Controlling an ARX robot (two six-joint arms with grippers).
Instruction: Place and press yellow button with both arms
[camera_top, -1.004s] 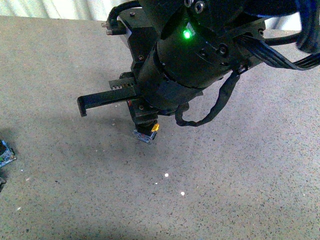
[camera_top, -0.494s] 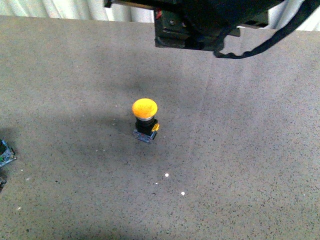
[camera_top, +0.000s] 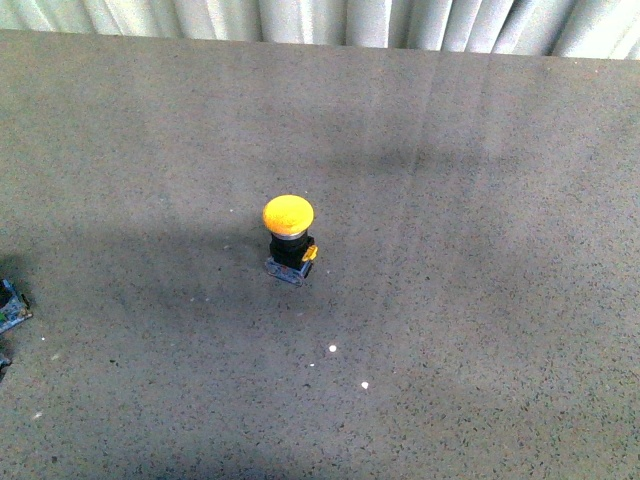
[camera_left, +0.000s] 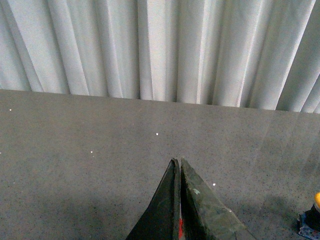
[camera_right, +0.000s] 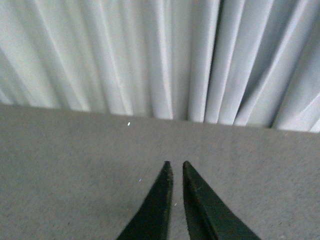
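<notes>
Grey speckled tabletop (camera_top: 480, 330), matte and slightly gritty, pleated white curtain (camera_top: 400, 25) along the far edge

Yellow button (camera_top: 288, 238) stands upright near the table centre, alone, nothing touching it. Domed glossy yellow mushroom cap over a black body, small yellow tab on one side, clear bluish square base flat on the table. Judgement: light, rigid plastic, top-heavy on a small footprint, so a side nudge could tip or skate it. Cap is smooth and rounded, poor to pinch; take hold on the black body under the cap, or brace the base and press straight down on the dome

Left gripper (camera_left: 178, 162): fingers pressed together, nothing between them, held above the table with the button just visible at the frame's edge (camera_left: 314, 217), well apart from the tips. Right gripper (camera_right: 175, 164): fingers almost together, thin gap, empty, aimed at bare table and curtain

Small blue-green item (camera_top: 10, 305) at the table's left edge, well apart from the button
</notes>
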